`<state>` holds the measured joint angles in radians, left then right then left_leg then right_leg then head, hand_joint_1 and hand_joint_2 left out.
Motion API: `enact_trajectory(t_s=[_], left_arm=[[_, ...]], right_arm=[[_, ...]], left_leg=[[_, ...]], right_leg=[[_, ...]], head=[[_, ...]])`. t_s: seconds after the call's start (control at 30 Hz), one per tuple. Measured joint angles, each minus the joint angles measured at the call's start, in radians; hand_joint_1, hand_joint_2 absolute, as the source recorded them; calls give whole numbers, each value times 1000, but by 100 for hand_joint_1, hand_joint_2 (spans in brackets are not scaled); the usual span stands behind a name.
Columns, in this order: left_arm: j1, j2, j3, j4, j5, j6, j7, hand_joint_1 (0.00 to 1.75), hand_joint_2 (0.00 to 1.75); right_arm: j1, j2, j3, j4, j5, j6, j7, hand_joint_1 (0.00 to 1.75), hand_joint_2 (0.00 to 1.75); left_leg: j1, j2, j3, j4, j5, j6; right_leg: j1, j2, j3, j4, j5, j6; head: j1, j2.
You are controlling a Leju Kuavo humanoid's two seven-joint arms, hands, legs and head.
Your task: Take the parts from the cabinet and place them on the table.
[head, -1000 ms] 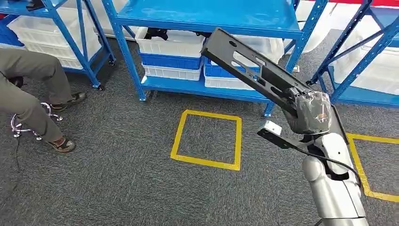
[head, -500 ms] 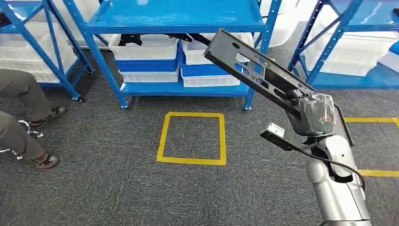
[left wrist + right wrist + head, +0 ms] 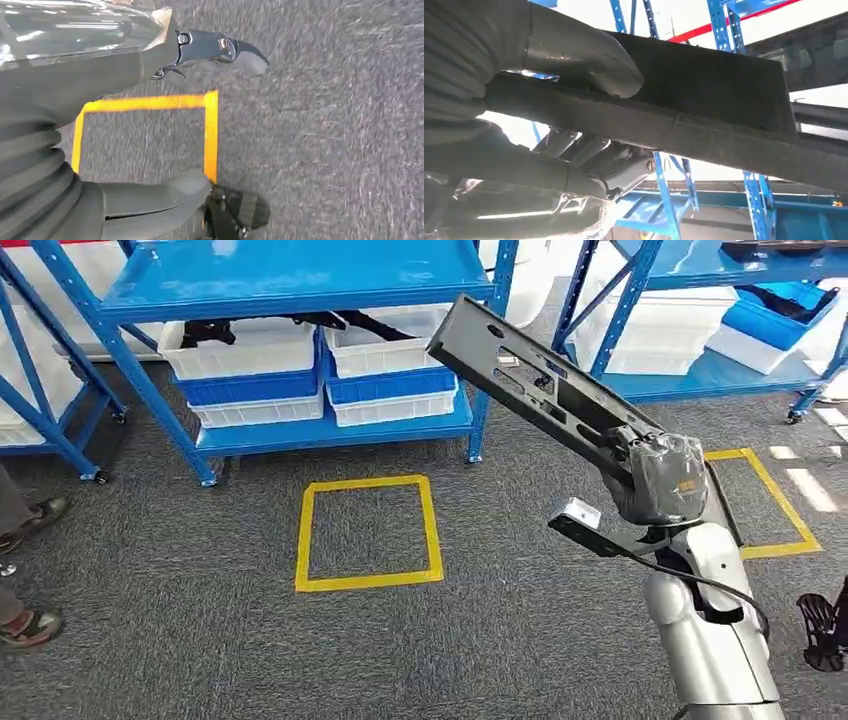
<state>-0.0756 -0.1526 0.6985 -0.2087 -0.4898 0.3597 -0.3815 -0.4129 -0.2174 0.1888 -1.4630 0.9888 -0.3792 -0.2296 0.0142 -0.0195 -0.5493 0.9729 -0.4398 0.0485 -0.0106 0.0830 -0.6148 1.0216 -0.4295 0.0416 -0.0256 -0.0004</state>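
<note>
The right hand (image 3: 655,478) holds one end of the long black part (image 3: 540,390). It slants up toward the blue shelves (image 3: 300,285), above the floor. The left hand (image 3: 75,125) fingers (image 3: 220,47) are apart, holding nothing.

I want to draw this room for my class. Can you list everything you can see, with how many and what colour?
long metal part: one, black with holes, held up in the air in front of the shelves.
shelving racks: three at least, blue, along the back.
bins: several, white and blue, stacked on the low shelves; some hold dark parts.
taped squares: two, yellow, on the floor; one in the middle, one further right.
carpet: one, dark grey, covers the floor.
shoes: two, brown, a person's, at the left edge.
right hand: one, grey, wrapped in clear plastic, holds the part's near end.
left hand: one, grey, hangs over the carpet, holding nothing, fingers apart.
</note>
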Motion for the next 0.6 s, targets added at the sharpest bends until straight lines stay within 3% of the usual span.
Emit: enact_trajectory(t_s=[0.03,0.07,0.13,0.17,0.2,0.23,0.27,0.3,0.33,0.37,0.43,0.47,0.5,0.53,0.57,0.6], left_arm=[[0,1,0,0,0,1,0,0,175],[1,0,0,0,0,1,0,0,175],[4,0,0,0,0,4,-1,0,175],[4,0,0,0,0,7,-1,0,175],[4,-1,0,0,-2,10,-2,0,175],[4,-2,0,0,-5,13,-2,0,175],[4,-2,0,0,-8,15,-3,0,175],[3,-2,0,0,-12,16,-3,0,175],[4,-2,0,0,-12,16,-3,0,175],[4,-2,0,0,-13,18,-3,0,175],[2,-2,0,0,-15,19,-3,0,175],[2,-3,0,0,-18,19,-5,0,175],[1,-2,0,0,-19,19,-6,0,175],[2,-2,0,0,-22,19,-6,0,175],[4,-2,0,0,-23,19,-6,0,175],[7,-2,0,0,-23,21,-6,0,175]], right_arm=[[-6,0,0,1,0,0,0,175,175],[-8,1,1,1,0,0,0,175,175],[-7,1,1,2,-1,0,0,175,175],[-5,1,1,3,-1,0,0,175,175],[-5,2,1,3,-1,0,0,175,175],[-5,2,1,3,-1,0,0,175,175],[-6,2,1,2,-1,0,0,175,175],[-8,2,1,2,-1,0,0,175,175],[-10,3,2,2,-1,0,0,175,175],[-10,4,2,1,-2,0,0,175,175],[-9,3,1,1,-1,0,0,175,175],[-8,1,0,1,-2,0,0,175,175],[-7,1,0,0,-2,0,0,175,175],[-7,1,0,0,-2,0,1,175,175],[-6,2,0,0,-2,0,2,175,175],[-4,4,0,0,-3,0,2,175,175]], left_leg=[[-1,14,-6,-1,5,7],[-2,28,-10,-1,7,7],[-3,55,-19,0,11,6],[-3,68,-23,0,14,4],[-3,81,-27,0,17,1],[-3,95,-30,2,19,-3],[-2,106,-33,5,20,-5],[-7,116,-32,12,20,-11],[-12,127,-33,14,14,-20],[-12,137,-31,14,15,-25],[-8,162,-27,10,19,-36],[-6,166,-27,13,18,-43],[2,107,-37,33,-4,-55],[3,58,-56,85,-48,-57],[3,31,-88,162,-97,-58],[3,19,-127,254,-142,-60]], right_leg=[[1,-40,-31,61,-38,-7],[0,-59,-69,143,-78,-9],[-3,-68,-122,281,-130,-1],[-6,-71,-118,286,-131,8],[-9,-75,-89,245,-118,18],[-14,-86,-30,151,-92,30],[-18,-112,41,41,-66,39],[-18,-170,98,-47,-56,36],[-4,-173,91,-47,-53,28],[-9,-155,87,-47,-46,13],[-3,-129,73,-45,-42,0],[-12,-115,75,-49,-33,-12],[-25,-105,80,-50,-27,-18],[-27,-97,77,-49,-21,-28],[-26,-88,73,-49,-18,-32],[-24,-76,69,-48,-18,-32]], head=[[13,0],[12,0],[13,0],[13,0],[13,0],[13,0],[13,0],[13,0],[15,0],[10,0],[12,0],[12,0],[8,0],[8,0],[6,0],[6,0]])
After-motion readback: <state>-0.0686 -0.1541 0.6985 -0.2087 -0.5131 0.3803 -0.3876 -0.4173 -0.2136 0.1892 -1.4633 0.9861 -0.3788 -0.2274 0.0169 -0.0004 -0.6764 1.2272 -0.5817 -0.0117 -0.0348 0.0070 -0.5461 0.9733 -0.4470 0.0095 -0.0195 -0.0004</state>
